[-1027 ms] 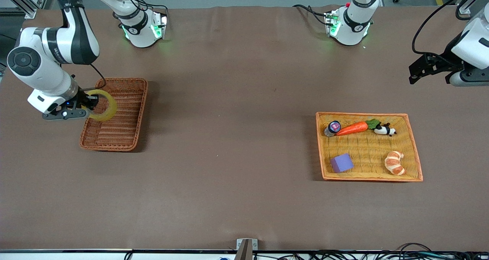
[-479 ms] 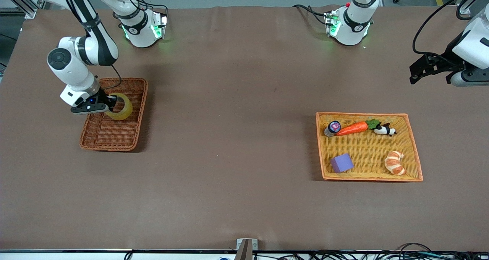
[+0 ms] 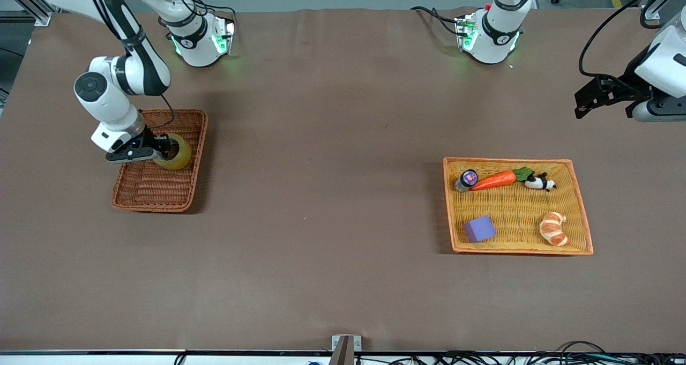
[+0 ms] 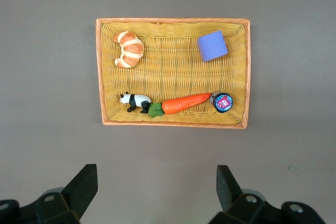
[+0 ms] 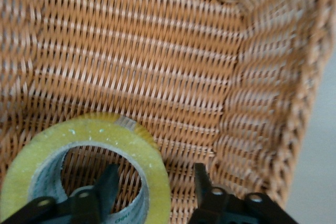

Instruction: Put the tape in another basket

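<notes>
The tape (image 3: 182, 156), a yellowish ring, lies in the reddish-brown wicker basket (image 3: 155, 193) at the right arm's end of the table, in the part farther from the front camera. My right gripper (image 3: 163, 151) is low in the basket and open. It straddles the tape's wall with one finger in the hole and one outside, and a gap shows on each side. In the right wrist view the tape (image 5: 84, 135) rests on the basket's weave (image 5: 157, 51) between the right gripper's (image 5: 155, 182) fingers. My left gripper (image 3: 581, 105) waits, open and empty, up at the left arm's end.
The orange-yellow basket (image 3: 583, 215) holds a carrot (image 3: 493, 180), a toy panda (image 3: 540, 182), a croissant (image 3: 553, 228), a purple block (image 3: 479, 229) and a small round tin (image 3: 468, 178). The left wrist view shows this basket (image 4: 173, 20) from above, past the left gripper (image 4: 156, 187).
My right gripper has carried the tape down into the wicker basket. Its fingers now stand apart from the tape's wall. The left arm has not moved.
</notes>
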